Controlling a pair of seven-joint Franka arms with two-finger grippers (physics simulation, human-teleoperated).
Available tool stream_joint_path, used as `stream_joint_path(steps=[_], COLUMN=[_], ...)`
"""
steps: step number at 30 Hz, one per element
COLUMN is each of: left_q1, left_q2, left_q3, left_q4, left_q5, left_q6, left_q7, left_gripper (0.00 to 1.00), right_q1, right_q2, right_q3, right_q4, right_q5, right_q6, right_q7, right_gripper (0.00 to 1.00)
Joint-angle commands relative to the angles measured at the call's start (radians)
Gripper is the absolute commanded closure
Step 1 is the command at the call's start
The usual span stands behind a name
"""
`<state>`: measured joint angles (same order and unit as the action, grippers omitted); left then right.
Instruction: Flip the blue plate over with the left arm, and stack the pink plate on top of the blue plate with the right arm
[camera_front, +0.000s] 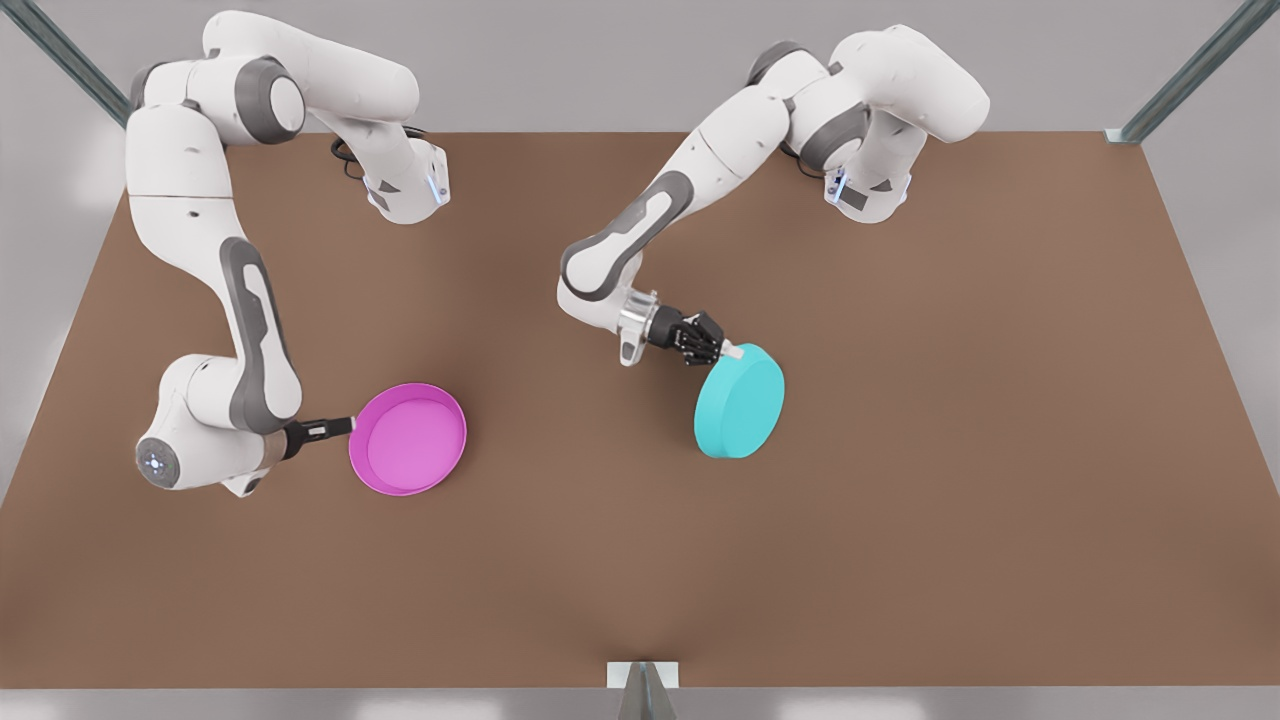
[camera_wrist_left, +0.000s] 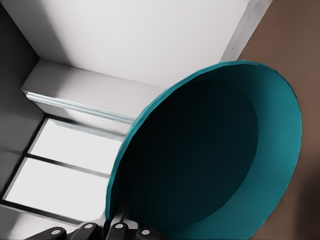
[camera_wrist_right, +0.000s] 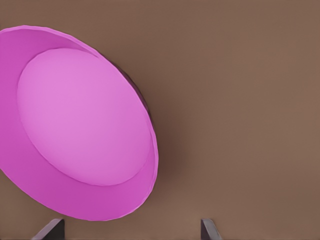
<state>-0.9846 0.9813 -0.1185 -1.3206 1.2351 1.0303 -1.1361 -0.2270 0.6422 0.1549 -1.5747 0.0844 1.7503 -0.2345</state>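
Blue plate held tilted in the left gripper; pink plate flat on the table.

We see the blue plate, a smooth round turquoise dish, raised on edge right of centre, plain base facing the camera, rim clamped by the left gripper. The pink plate, glossy magenta with a lighter inside, lies open side up at the front view's left on the matte brown table. The right gripper sits at its rim, fingers spread apart.

Open brown table is left between the tilted blue plate, clamped by the left gripper, and the pink plate just beyond the right gripper.
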Motion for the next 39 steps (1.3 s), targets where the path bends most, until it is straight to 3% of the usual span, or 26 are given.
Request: stream_joint_path(steps=[1, 3, 7, 14, 15, 16, 18, 22, 28, 33, 39], left_q1=[0.0, -0.034, -0.039, -0.055, -0.055, -0.055, -0.055, -0.062, -0.069, -0.065, -0.037], left_q2=[0.002, 0.01, 0.025, 0.053, 0.053, 0.053, 0.053, 0.053, 0.053, 0.051, 0.046], left_q3=[-0.001, -0.02, -0.02, -0.023, -0.023, -0.023, -0.023, -0.027, -0.043, -0.039, -0.035], left_q4=[0.0, 0.001, 0.003, 0.026, 0.026, 0.024, 0.024, 0.026, 0.109, 0.184, 0.268], left_q5=[0.023, 0.023, 0.02, 0.015, 0.014, 0.014, 0.009, -0.006, -0.218, -0.473, -0.851], left_q6=[0.002, 0.002, 0.008, 0.008, 0.008, 0.008, 0.008, 0.008, 0.037, 0.158, 0.364], left_q7=[-0.017, -0.068, -0.129, -0.148, -0.148, -0.146, -0.145, -0.145, -0.146, -0.182, -0.32], left_gripper=[0.76, 0.76, 0.76, 0.75, 0.38, 0.16, 0.0, 0.0, 0.0, 0.0, 0.0], right_q1=[0.001, 0.009, 0.035, 0.034, 0.029, 0.021, 0.012, 0.006, 0.011, 0.012, 0.008], right_q2=[0.0, -0.001, -0.003, 0.004, 0.017, 0.022, 0.04, 0.054, 0.062, 0.063, 0.086], right_q3=[0.0, 0.0, 0.002, 0.002, 0.002, 0.002, 0.002, 0.0, 0.002, 0.002, 0.002], right_q4=[-0.004, -0.034, -0.073, -0.09, -0.09, -0.09, -0.09, -0.09, -0.09, -0.091, -0.1], right_q5=[0.0, 0.035, 0.055, 0.072, 0.072, 0.072, 0.072, 0.072, 0.071, 0.071, 0.071], right_q6=[0.0, 0.011, 0.231, 0.249, 0.25, 0.25, 0.252, 0.252, 0.25, 0.244, 0.25], right_q7=[0.0, 0.006, 0.037, 0.037, 0.037, 0.037, 0.034, 0.034, 0.034, 0.034, 0.032], right_gripper=[0.0, 0.0, 0.0, 0.0, 0.0, 0.0, 0.0, 0.0, 0.0, 0.2, 0.25])
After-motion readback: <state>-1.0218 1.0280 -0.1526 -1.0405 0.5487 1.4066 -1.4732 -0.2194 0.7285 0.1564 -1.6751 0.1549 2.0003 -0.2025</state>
